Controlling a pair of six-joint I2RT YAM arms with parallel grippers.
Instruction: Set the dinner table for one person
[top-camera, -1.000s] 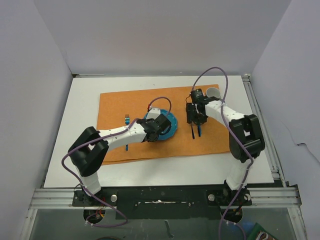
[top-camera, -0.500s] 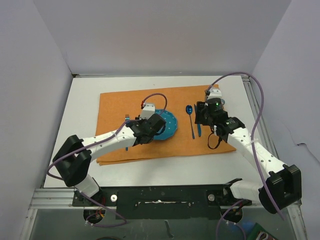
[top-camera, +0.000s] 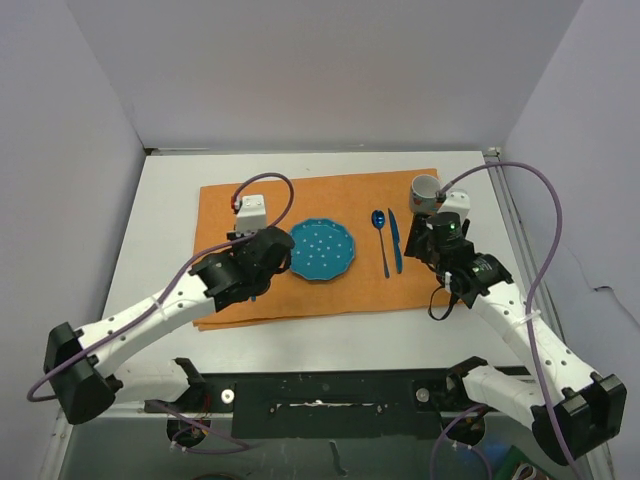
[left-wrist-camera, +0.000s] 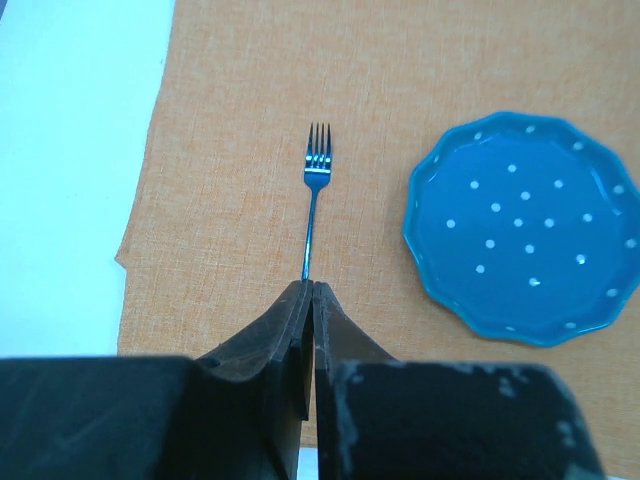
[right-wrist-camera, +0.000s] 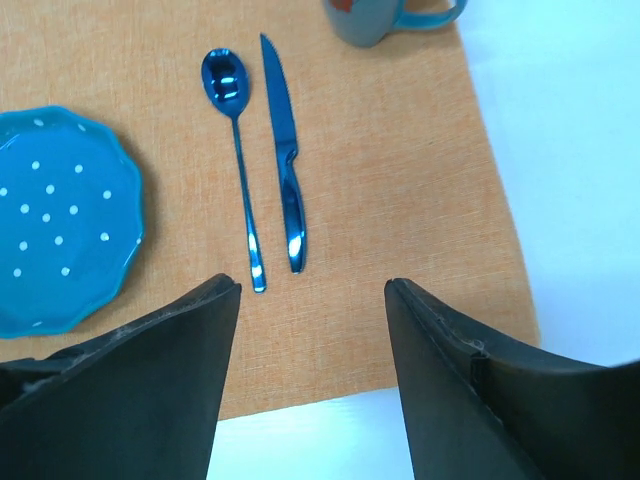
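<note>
nearly set, by look of it: on table (top-camera: 330, 335), mat (top-camera: 340, 195) with plate (top-camera: 322, 250) in middle, fork (left-wrist-camera: 315, 200) to its left, spoon (top-camera: 380, 235) and knife (top-camera: 395, 240) side by side to its right, mug (top-camera: 425, 190) at far right corner. left gripper (left-wrist-camera: 308, 287) pinched shut and raised well above table, clear of fork. right gripper (right-wrist-camera: 312, 287) jaws wide, nothing between, near knife. left to do: probably just backing arms clear

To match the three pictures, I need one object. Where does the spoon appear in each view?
Top external: the spoon lies right of centre, between the plate and the knife.
Left wrist: not in it.
Right wrist: upper middle, just left of the knife.
Shared landmark: the blue dotted plate, seen in all three views.
</note>
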